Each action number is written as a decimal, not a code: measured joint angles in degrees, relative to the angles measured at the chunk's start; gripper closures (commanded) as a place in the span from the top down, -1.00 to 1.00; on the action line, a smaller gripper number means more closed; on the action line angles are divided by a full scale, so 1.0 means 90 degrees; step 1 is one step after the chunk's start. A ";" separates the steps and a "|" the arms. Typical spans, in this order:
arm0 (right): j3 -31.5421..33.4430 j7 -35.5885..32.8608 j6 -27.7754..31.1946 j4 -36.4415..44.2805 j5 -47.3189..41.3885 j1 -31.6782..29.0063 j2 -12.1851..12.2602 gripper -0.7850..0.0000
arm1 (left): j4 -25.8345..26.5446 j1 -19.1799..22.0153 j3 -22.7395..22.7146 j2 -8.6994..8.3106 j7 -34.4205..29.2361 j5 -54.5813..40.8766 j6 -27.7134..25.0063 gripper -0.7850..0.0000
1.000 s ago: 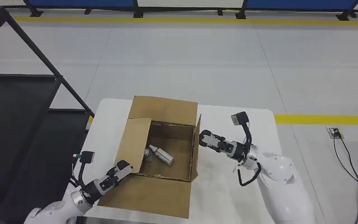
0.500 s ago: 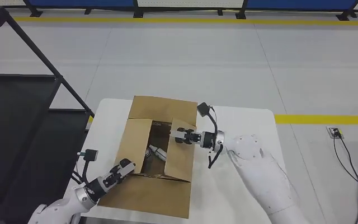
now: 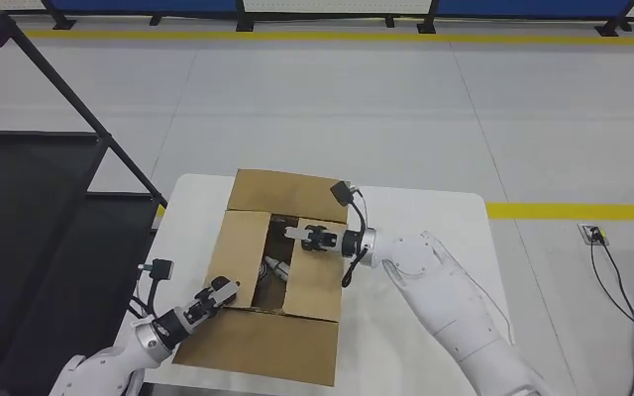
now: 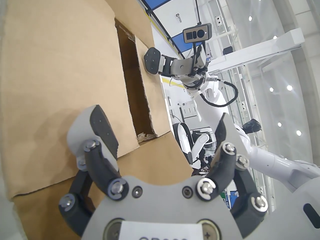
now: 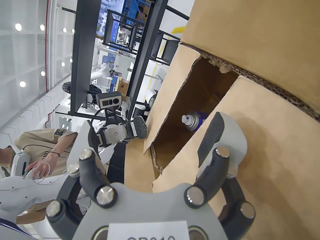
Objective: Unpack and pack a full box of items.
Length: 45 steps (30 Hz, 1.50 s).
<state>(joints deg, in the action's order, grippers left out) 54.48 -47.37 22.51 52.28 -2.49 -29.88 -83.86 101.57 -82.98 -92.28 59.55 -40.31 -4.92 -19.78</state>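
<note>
A white table [image 3: 436, 213] is being occupied, across its left and middle, by a cardboard box [image 3: 327, 193], the task's thing. The box's far flap [image 3: 277, 186] is being left spread outward toward the far side. Its near flap [image 3: 267, 346] is lying out toward the near edge of the table. The left flap [image 3: 238, 247] and the right flap [image 3: 319, 272] are being kept folded inward over the opening, with a narrow dark gap being left between them.

The right gripper [image 3: 302, 235] is being held over the far part of the right flap. Its fingers are being kept widely parted, and nothing is being grasped between them. In the right wrist view [image 5: 152, 122] one finger's pad [image 5: 215, 136] is being kept facing inward, away from the flap's cardboard.

The left gripper [image 3: 220, 292] is being held at the box's near left corner, where the left flap meets the near flap. Its fingers are likewise being kept far apart [image 4: 160, 113], and nothing is being gripped. One finger [image 4: 100, 123] is lying just beside the left flap's surface; whether it is touching cannot be told.

Inside the box, below the gap, items [image 3: 271, 267] are being glimpsed. One of them is a blue can [image 5: 191, 121] with a white nozzle top.
</note>
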 measured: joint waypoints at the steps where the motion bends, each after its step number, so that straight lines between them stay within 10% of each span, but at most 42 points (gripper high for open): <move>1: -0.0023 0.0007 0.0019 -0.0041 0.0007 0.0015 -0.0010 1.00 | -0.0008 0.0012 0.0016 0.0000 0.0020 0.0030 0.0025 1.00; 45: 0.0060 0.0653 0.0633 0.0043 0.0507 -0.0095 -0.0031 1.00 | 0.0136 -0.0072 -0.0141 -0.0051 0.0117 -0.0122 0.0162 1.00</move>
<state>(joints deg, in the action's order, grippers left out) 55.03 -41.49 28.21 52.67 2.07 -30.74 -84.15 102.79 -83.62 -93.56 59.09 -39.26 -6.02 -18.33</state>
